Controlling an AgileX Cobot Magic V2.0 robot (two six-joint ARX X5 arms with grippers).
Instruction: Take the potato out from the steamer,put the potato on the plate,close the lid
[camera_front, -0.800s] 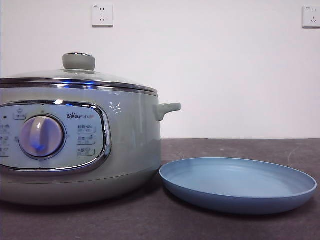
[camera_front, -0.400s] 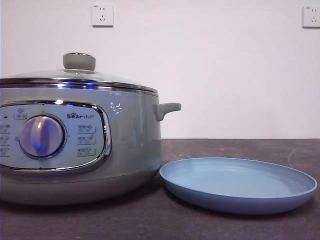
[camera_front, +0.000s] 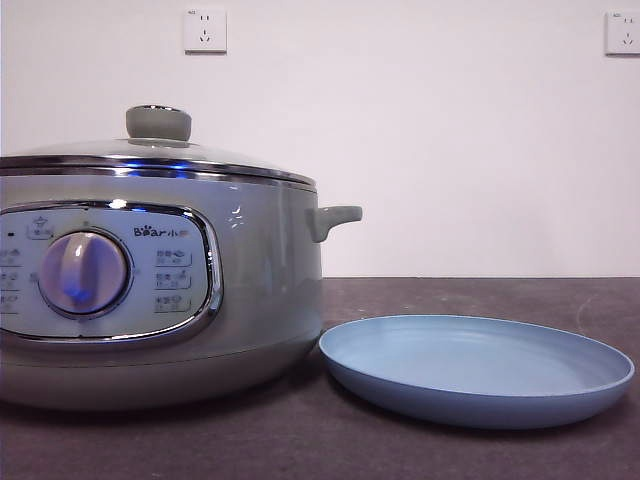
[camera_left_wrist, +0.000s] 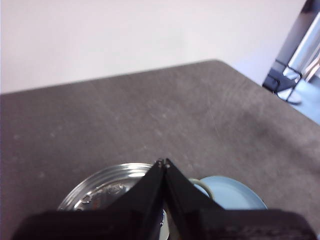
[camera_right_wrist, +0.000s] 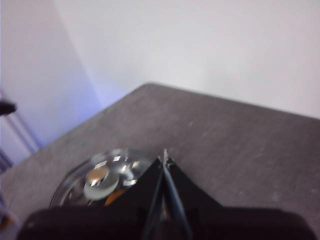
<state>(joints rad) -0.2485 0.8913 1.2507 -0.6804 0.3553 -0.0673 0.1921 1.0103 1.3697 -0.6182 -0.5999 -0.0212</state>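
The pale grey-green steamer (camera_front: 250, 280) stands at the left of the front view with its glass lid (camera_front: 150, 152) on and the knob (camera_front: 158, 122) on top. The empty light-blue plate (camera_front: 476, 367) lies on the table to its right. The potato is hidden from the front; a bit of orange shows under the lid (camera_right_wrist: 102, 180) in the right wrist view. My left gripper (camera_left_wrist: 163, 162) is shut and empty, high above the lid's rim (camera_left_wrist: 107, 182) and the plate (camera_left_wrist: 230, 192). My right gripper (camera_right_wrist: 164, 156) is shut and empty, high above the table beside the lid.
The dark grey table (camera_front: 450, 295) runs back to a white wall with two sockets (camera_front: 204, 31). The steamer's side handle (camera_front: 335, 217) sticks out toward the plate. A black frame (camera_left_wrist: 287, 77) stands beyond the table's corner in the left wrist view.
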